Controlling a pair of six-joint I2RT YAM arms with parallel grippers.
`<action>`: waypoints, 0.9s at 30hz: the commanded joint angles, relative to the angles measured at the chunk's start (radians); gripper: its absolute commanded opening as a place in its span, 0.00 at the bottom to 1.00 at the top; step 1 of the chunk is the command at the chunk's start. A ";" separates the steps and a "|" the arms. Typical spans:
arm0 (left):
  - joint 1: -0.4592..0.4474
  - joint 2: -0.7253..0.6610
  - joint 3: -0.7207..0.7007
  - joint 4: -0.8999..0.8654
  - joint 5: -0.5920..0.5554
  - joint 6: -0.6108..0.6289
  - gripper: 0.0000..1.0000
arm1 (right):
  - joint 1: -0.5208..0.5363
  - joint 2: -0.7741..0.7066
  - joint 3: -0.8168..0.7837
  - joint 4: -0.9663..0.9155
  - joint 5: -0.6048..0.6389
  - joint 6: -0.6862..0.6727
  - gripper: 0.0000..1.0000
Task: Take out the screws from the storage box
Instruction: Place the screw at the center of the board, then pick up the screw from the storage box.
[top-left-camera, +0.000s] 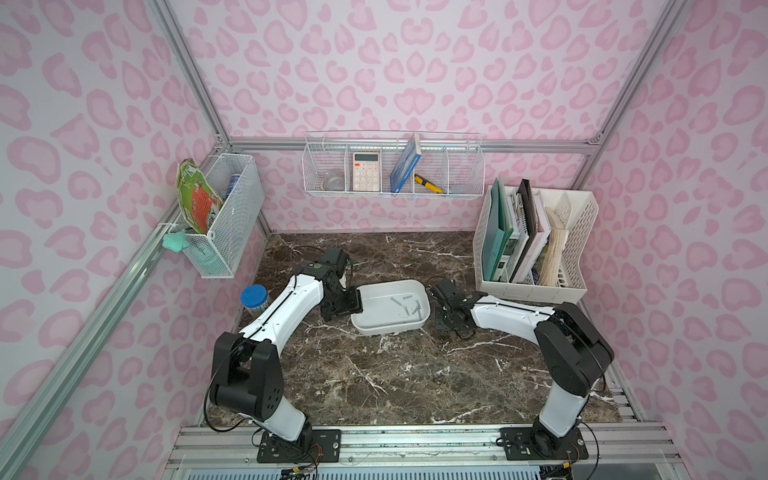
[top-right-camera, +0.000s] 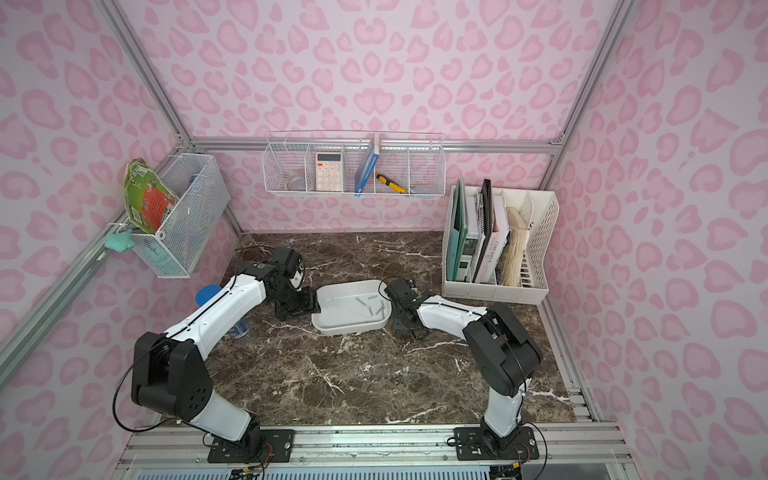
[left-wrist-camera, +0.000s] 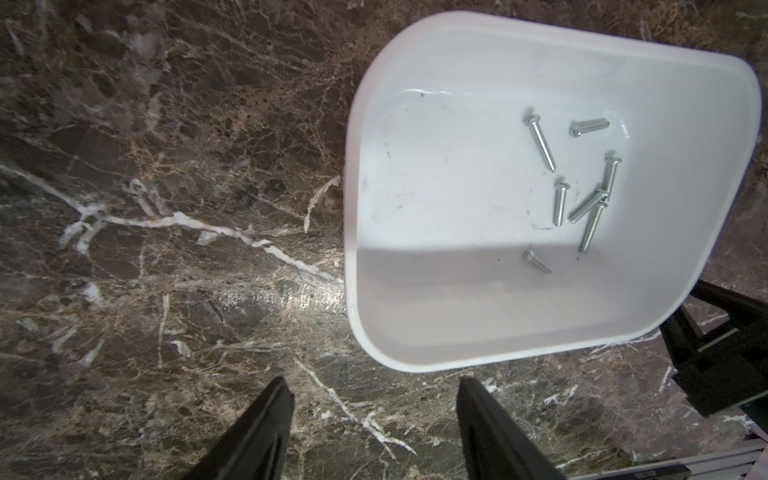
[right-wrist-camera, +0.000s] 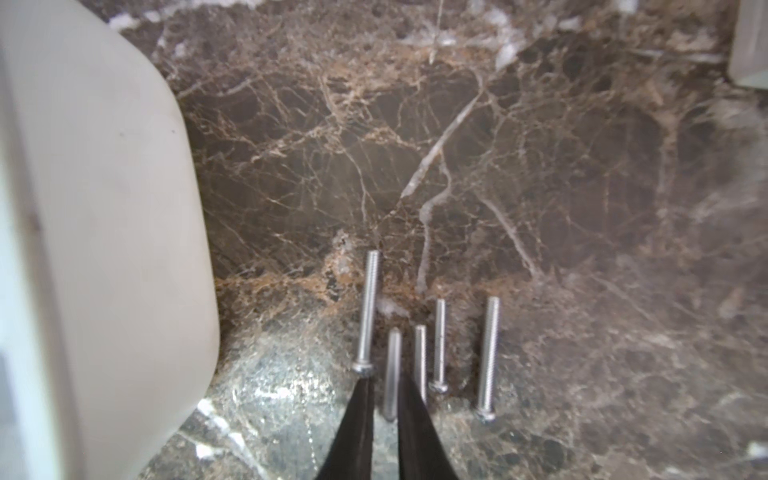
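Note:
The white storage box (top-left-camera: 374, 328) (top-right-camera: 345, 328) sits mid-table on the dark marble. Several silver screws (top-left-camera: 409, 305) (left-wrist-camera: 560, 205) lie loose on its floor toward the right end. My left gripper (top-left-camera: 347, 307) (left-wrist-camera: 374, 386) hovers open and empty just outside the box's left end (left-wrist-camera: 457, 324). My right gripper (top-left-camera: 451, 322) (right-wrist-camera: 385, 386) is low over the table beside the box's right wall (right-wrist-camera: 104, 208). Several screws (right-wrist-camera: 439, 340) lie there in a row on the marble. One more screw (right-wrist-camera: 392, 370) lies between the right fingertips, which stand narrowly apart with a sliver of marble showing beside it.
A blue-lidded jar (top-left-camera: 254, 300) stands behind the left arm. A white file rack (top-left-camera: 536, 245) with books fills the back right corner. Wire baskets hang on the back wall (top-left-camera: 395, 166) and the left wall (top-left-camera: 220, 216). Bare marble stretches in front of the box.

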 joint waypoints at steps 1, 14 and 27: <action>-0.001 -0.004 0.005 -0.013 -0.006 -0.001 0.68 | 0.002 -0.004 0.005 -0.028 0.023 0.011 0.20; -0.001 -0.034 0.000 -0.005 -0.026 -0.004 0.68 | 0.050 -0.075 0.214 -0.054 0.033 -0.052 0.26; 0.003 -0.053 -0.004 0.001 -0.059 -0.013 0.68 | 0.127 0.326 0.659 -0.135 -0.035 -0.271 0.35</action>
